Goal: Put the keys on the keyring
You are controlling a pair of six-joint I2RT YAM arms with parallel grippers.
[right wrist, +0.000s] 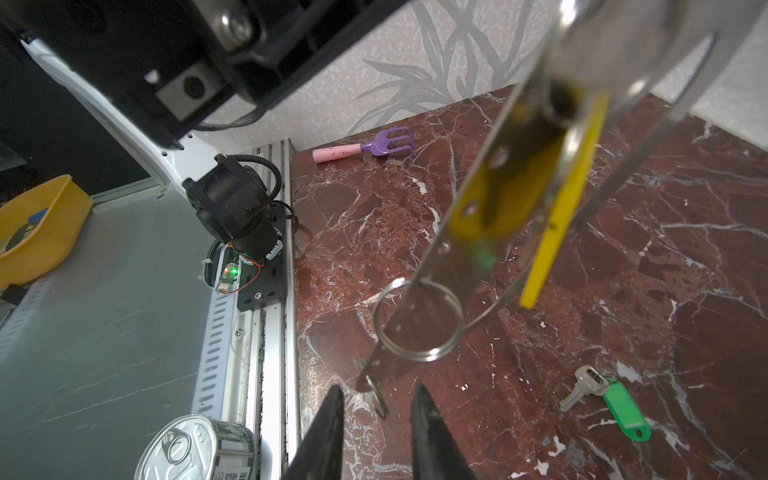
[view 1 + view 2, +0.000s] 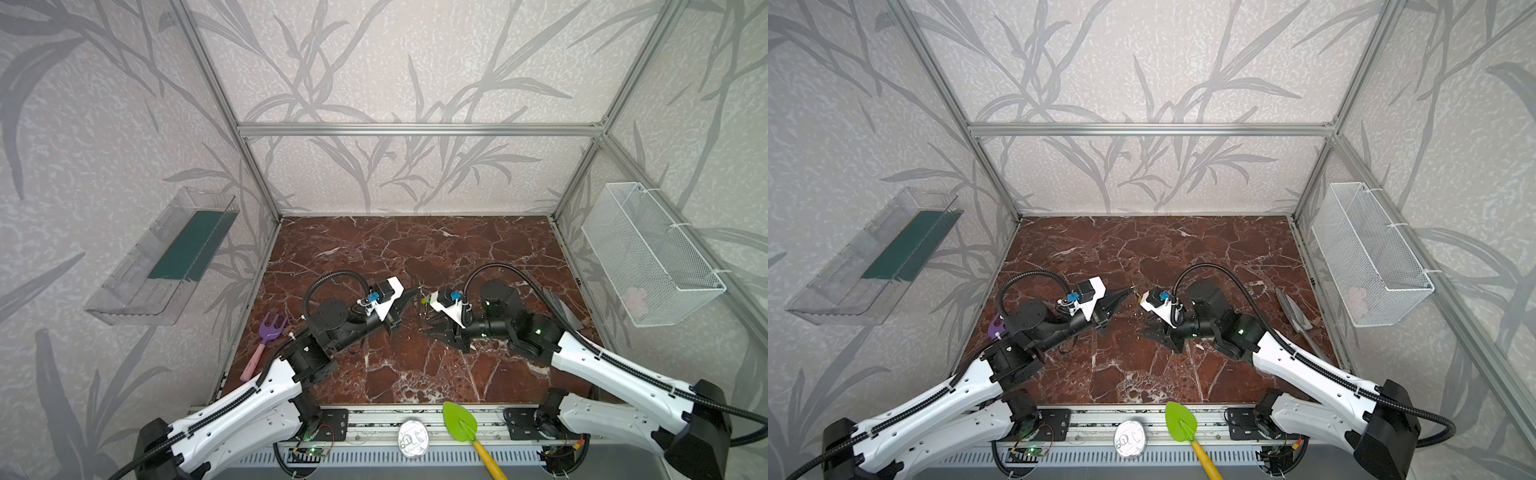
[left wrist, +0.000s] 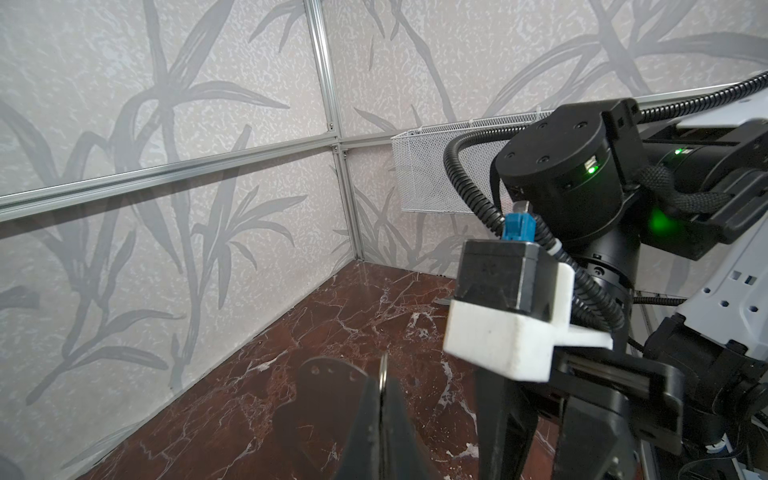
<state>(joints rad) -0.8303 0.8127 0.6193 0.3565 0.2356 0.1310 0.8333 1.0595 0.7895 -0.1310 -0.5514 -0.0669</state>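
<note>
Note keyring point(image 1: 446, 262) clamped in closed left gripper point(image 3: 380, 395), yellow-tagged key point(image 1: 563, 199) apparently threaded on, right gripper point(image 1: 376, 415) narrowly parted and empty at its 6 o'clock in both top views; fit green-tagged key point(image 1: 602, 399), lying on tabletop point(image 1: 665, 208), next.

In my right wrist view the keyring point(image 1: 449, 274) is blurred and cut off; I can't make out the key on the yellow tag point(image 1: 561, 224).

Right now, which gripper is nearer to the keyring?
Left. The left gripper is shut on the keyring, holding it above the table. The right gripper sits just off its hanging end, jaws apart, gripping nothing.
</note>
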